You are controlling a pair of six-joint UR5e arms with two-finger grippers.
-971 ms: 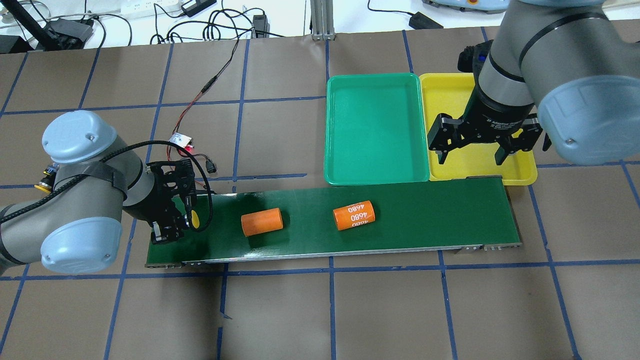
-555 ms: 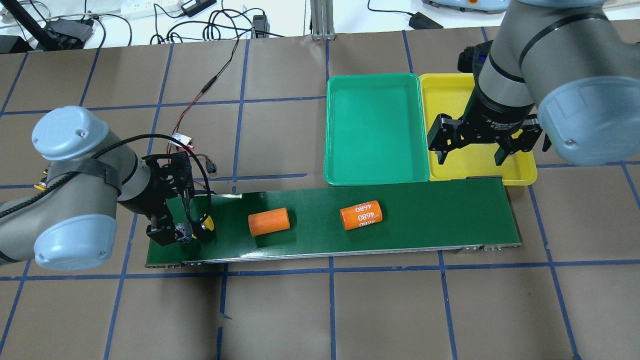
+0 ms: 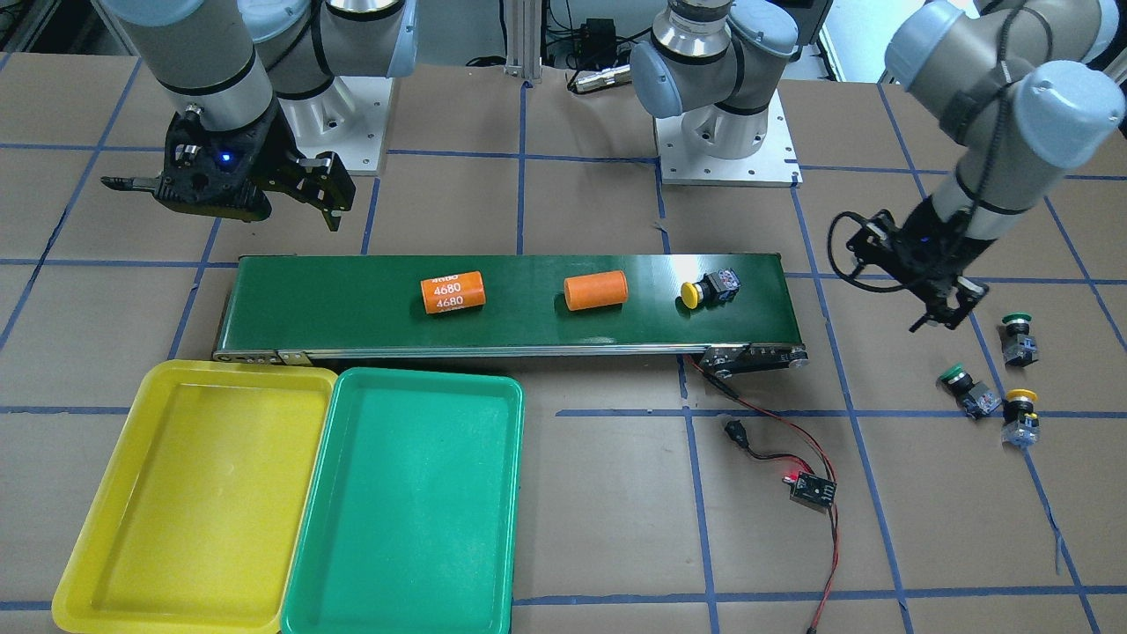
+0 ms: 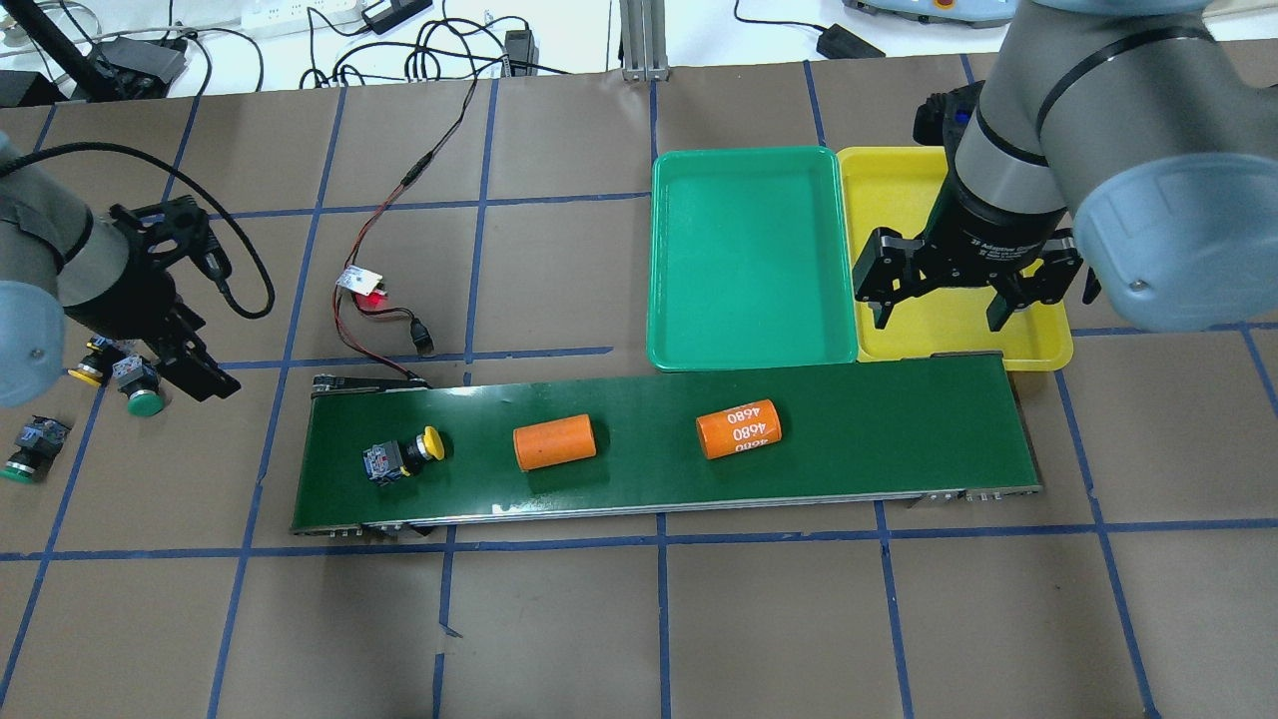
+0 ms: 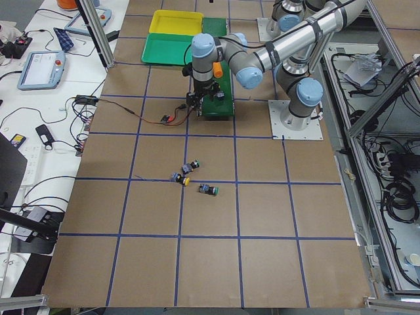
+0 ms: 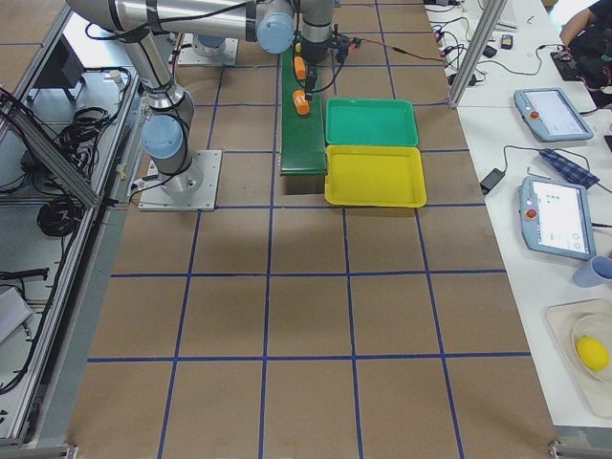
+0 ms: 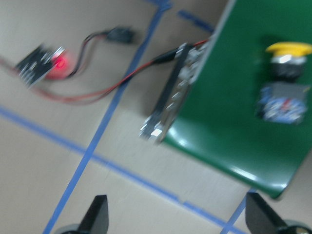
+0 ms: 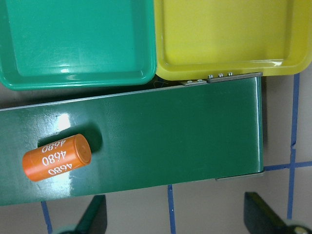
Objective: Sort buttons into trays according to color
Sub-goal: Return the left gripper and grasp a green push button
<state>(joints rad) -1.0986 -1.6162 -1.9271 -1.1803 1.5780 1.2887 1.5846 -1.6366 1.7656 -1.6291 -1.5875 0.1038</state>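
A yellow button (image 4: 404, 457) lies on its side at the left end of the dark-green conveyor belt (image 4: 879, 429); it also shows in the front view (image 3: 709, 291) and the left wrist view (image 7: 285, 80). Two green buttons (image 4: 145, 399) (image 4: 25, 454) and a yellow button (image 4: 88, 372) sit on the table left of the belt. My left gripper (image 4: 175, 364) is open and empty, hovering beside them. My right gripper (image 4: 939, 315) is open and empty over the near end of the yellow tray (image 4: 899, 180). The green tray (image 4: 749, 260) beside it holds nothing.
Two orange cylinders (image 4: 554, 442) (image 4: 739, 428), one marked 4680, lie on the belt. Red and black wires with a small red-lit board (image 4: 364, 285) run across the table behind the belt's left end.
My left gripper let go of the yellow button on the belt's left end and swung left off the belt to the loose buttons. The cylinders drifted right. The right arm has not moved.
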